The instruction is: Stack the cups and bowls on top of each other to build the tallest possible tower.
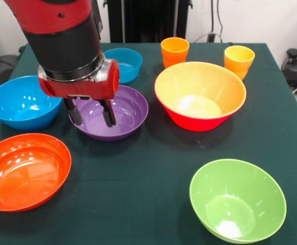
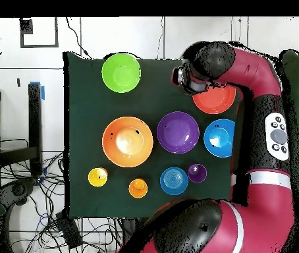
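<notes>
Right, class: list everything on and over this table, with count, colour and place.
Places as in the front view.
Green bowl: 1, green, near right.
Red-orange bowl: 1, red-orange, near left.
Purple bowl: 1, purple, centre.
Orange bowl: 1, orange inside, red outside, right of centre.
Blue bowl: 1, blue, left.
Small blue bowl: 1, blue, far side.
Orange cup: 1, orange, far side.
Yellow cup: 1, yellow, far right.
Purple cup: 1, purple, seen only overhead, beside small blue bowl.
Table: 1, dark green.
Arm: 1, red and black, over table beside red-orange bowl.
Fingers: 2, black, apart.
</notes>
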`<state>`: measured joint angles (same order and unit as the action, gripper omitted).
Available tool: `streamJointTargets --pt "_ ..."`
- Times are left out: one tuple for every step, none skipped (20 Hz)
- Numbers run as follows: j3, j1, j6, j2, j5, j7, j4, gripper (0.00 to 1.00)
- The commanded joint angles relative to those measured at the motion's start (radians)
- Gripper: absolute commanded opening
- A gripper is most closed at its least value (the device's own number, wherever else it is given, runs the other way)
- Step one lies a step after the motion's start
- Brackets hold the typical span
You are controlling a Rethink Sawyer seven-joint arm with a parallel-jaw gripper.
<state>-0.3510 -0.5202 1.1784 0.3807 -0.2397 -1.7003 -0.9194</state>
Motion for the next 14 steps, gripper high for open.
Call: streamJointTargets --pt "-0.063 -0.005 0.088 -0.011 -0.075 0.322 0.012 1.0" --pt "-0.058 0.0 0.11 -0.021 -0.084 0.322 0.038 1.0" --pt "-0.059 0.01 0.136 -0.041 -0.095 0.326 0.081 1.0" --pt "-0.06 0.018 0.155 -0.059 -0.105 0.33 0.119 1.0" --pt "-0.067 0.029 0.181 -0.086 -0.119 0.341 0.176 1.0" --pt "-0.074 0.036 0.198 -0.105 -0.13 0.351 0.214 1.0" --pt "-0.08 0.042 0.216 -0.121 -0.139 0.358 0.248 1.0" --pt "-0.086 0.045 0.224 -0.134 -0.145 0.366 0.27 1.0" --pt "-0.091 0.047 0.228 -0.146 -0.149 0.372 0.287 1.0" --pt "-0.096 0.047 0.231 -0.156 -0.154 0.378 0.302 1.0" --pt "-0.104 0.049 0.238 -0.171 -0.161 0.386 0.328 1.0" --pt "-0.111 0.05 0.24 -0.184 -0.168 0.394 0.347 1.0" --pt "-0.119 0.051 0.25 -0.2 -0.174 0.403 0.371 1.0" --pt "-0.127 0.052 0.258 -0.215 -0.179 0.41 0.391 1.0"
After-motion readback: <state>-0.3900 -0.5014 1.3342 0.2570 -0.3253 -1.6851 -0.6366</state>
